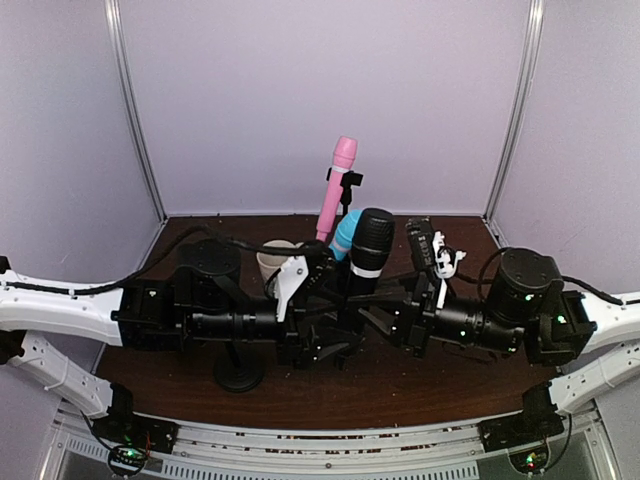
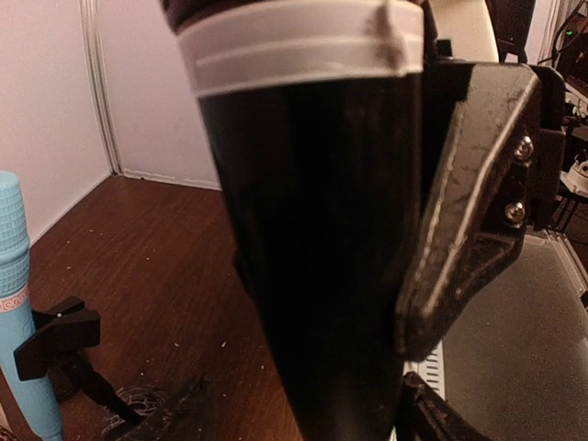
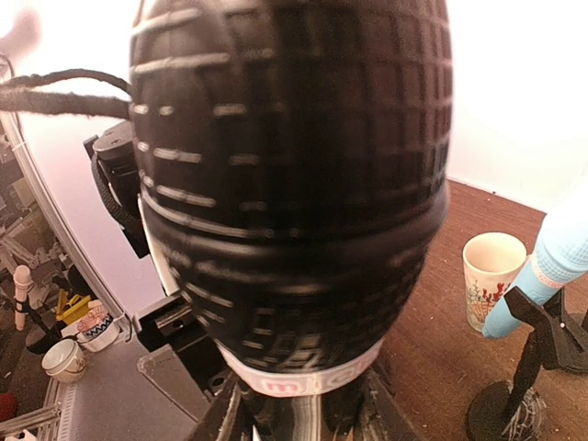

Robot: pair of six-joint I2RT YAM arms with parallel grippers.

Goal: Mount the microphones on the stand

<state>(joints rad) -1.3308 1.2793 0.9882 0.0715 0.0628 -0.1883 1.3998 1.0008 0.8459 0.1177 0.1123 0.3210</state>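
The black microphone point(image 1: 369, 250) with a silver ring is held upright above the table's middle, between both grippers. My right gripper point(image 1: 392, 305) is shut on its handle just under the ring point(image 3: 308, 390); its head fills the right wrist view point(image 3: 294, 184). My left gripper point(image 1: 325, 300) is open around the lower handle point(image 2: 322, 276), with small gaps on both sides. The pink microphone point(image 1: 337, 190) sits tilted in a black stand clip point(image 1: 349, 181) behind. The light blue microphone point(image 1: 343, 235) sits in another clip point(image 2: 55, 335), partly hidden behind the black one.
A white paper cup point(image 1: 275, 262) stands left of the microphones and also shows in the right wrist view point(image 3: 491, 276). A round black stand base point(image 1: 240, 378) sits under my left arm. Another stand base point(image 3: 501, 413) with a cable is below the blue microphone. White walls enclose the brown table point(image 1: 450, 385).
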